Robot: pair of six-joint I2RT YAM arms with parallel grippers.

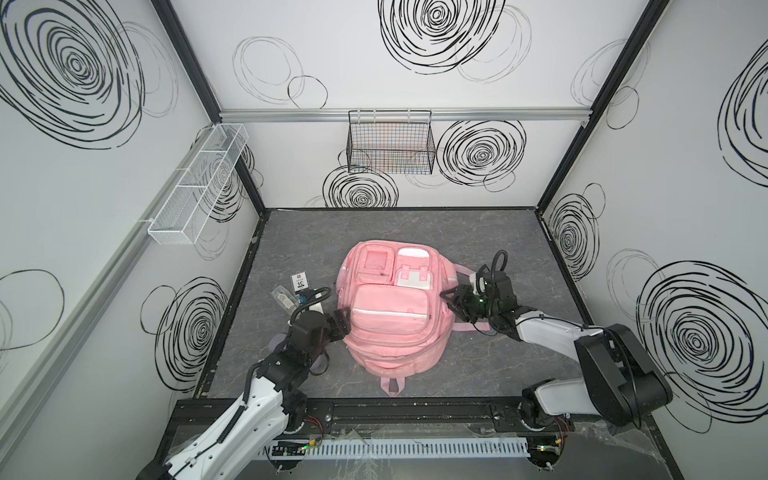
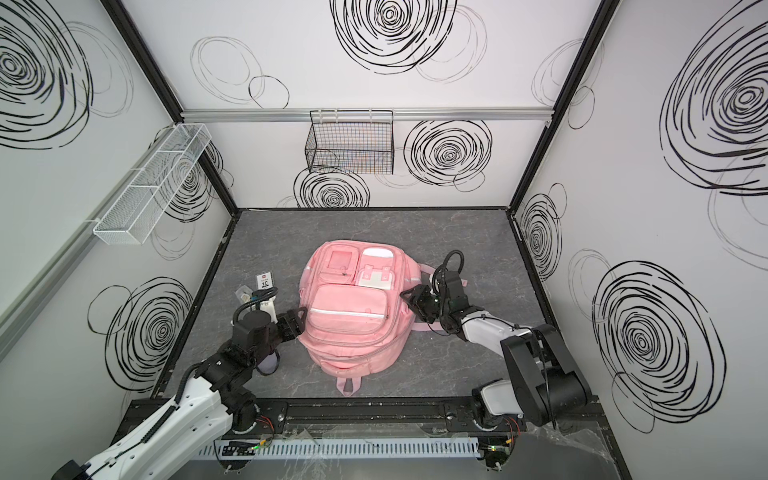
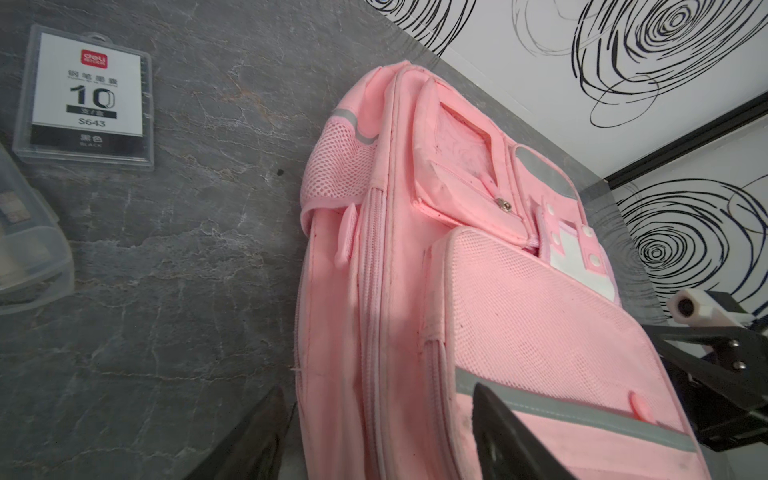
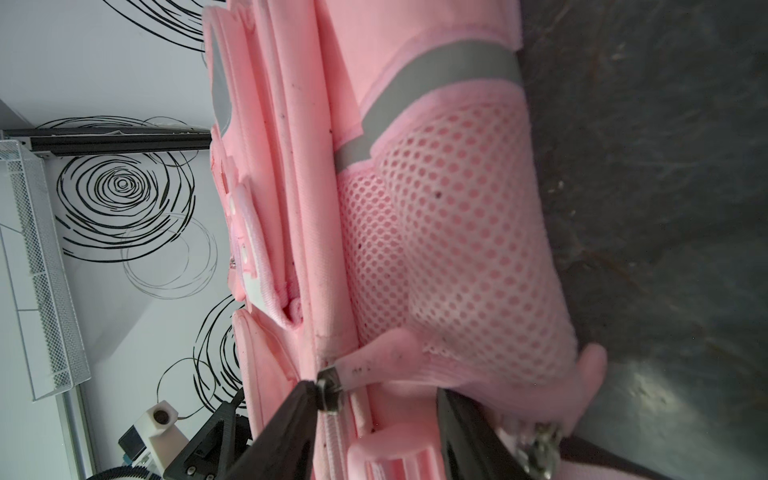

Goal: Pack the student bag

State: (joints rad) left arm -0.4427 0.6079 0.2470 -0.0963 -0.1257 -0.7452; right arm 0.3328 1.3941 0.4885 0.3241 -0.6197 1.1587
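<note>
Two grippers are flanking the pink backpack (image 1: 392,307) lying on the table (image 1: 478,232): left gripper (image 1: 341,323) gaping astride its edge, right gripper (image 1: 449,302) parted, tip touching a zipper pull (image 4: 361,370). It's looking soft, floppy, light; best grabbed by pulls or loop (image 1: 392,384).

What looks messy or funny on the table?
Nothing is spilled or broken. The student bag lies flat, front up, and its pink fabric looks a bit grubby with small dark specks in the left wrist view. A pink strap sticks out from under it on the right arm's side.
</note>
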